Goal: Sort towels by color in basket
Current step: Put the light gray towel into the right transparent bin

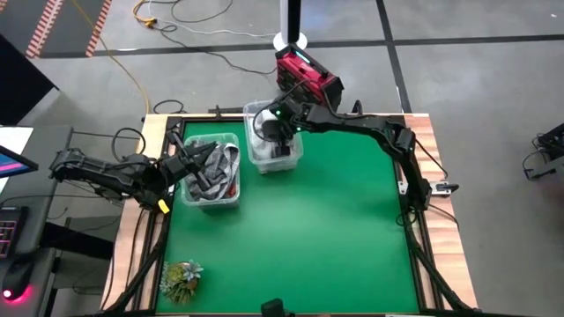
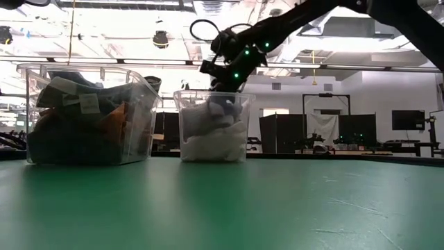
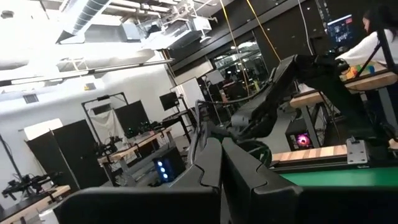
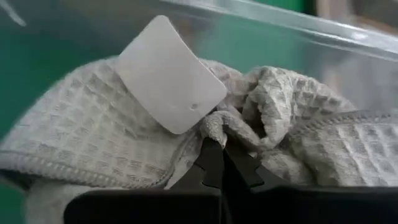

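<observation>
Green tabletop [image 1: 335, 238]: right gripper [image 4: 219, 148], closed on a white towel [image 4: 93, 130] fold in the far-edge bin [image 1: 262, 160]. Cloth is light and limp; pinch at a raised fold. Left gripper [image 3: 221, 144] closed, empty.

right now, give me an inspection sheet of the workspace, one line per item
surface: green table top in a wooden frame, bare across the middle.
job's things: white towels in the clear bin at the back; dark grey, plaid and rust-orange towels piled in the second clear bin to its left.
clutter: small green plant at the near left corner.
end effectors: right end effector down in the white bin, shut, fingertips pinching a fold of white waffle cloth; left end effector shut, empty, over the mixed bin.
cables: yellow cable and dark leads on the floor beyond the table.
surroundings: workshop with benches and monitors; a person seated at a desk.
</observation>
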Controlling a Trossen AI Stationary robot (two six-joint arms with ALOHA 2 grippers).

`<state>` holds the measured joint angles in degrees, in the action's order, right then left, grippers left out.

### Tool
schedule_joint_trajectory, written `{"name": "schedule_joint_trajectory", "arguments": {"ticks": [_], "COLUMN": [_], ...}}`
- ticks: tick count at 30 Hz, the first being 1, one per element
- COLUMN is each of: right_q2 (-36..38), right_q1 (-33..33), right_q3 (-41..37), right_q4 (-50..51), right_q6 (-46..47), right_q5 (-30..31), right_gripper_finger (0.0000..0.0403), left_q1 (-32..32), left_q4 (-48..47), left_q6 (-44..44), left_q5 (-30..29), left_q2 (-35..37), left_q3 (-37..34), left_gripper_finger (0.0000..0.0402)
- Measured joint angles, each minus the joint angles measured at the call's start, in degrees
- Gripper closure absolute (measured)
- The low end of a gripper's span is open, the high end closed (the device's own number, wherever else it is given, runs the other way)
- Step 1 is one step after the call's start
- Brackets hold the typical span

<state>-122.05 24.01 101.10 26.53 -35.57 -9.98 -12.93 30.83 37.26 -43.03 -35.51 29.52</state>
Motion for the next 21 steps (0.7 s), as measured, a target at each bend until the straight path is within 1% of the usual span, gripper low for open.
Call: {"name": "schedule_joint_trajectory", "arguments": {"ticks": [2,3,8,12,14,16,21], "right_q2": [-1.3,-1.9,-3.2,-2.5,-2.3,-2.3,-2.8], "right_q1": [0.1,0.1,-0.4,-0.3,-0.2,0.0,-0.4], "right_q3": [0.1,0.1,0.1,0.0,0.0,-0.1,0.0], "right_q4": [0.5,0.7,1.2,1.1,1.1,1.2,2.5], "right_q6": [1.2,1.7,3.0,5.8,7.5,9.0,11.4], "right_q5": [-5.2,-6.4,-6.8,-6.0,-4.6,-4.0,-3.5], "right_gripper_finger": [0.0382,0.0382,0.0378,0.0353,0.0331,0.03,0.0202], "left_q1": [0.0,0.0,0.0,0.0,0.0,0.0,0.0], "left_q4": [-0.1,-0.2,-0.2,-0.6,-0.6,-0.6,-1.1], "left_q6": [-0.1,-0.3,-0.4,-0.4,-0.4,-0.5,-1.3], "left_q5": [0.0,0.0,0.0,0.0,0.0,0.0,0.0], "left_q2": [0.0,0.0,0.0,0.0,0.0,0.0,0.0], "left_q3": [0.0,0.0,0.0,0.0,0.0,0.0,0.0], "left_gripper_finger": [0.0401,0.0401,0.0401,0.0401,0.0401,0.0401,0.0401]}}
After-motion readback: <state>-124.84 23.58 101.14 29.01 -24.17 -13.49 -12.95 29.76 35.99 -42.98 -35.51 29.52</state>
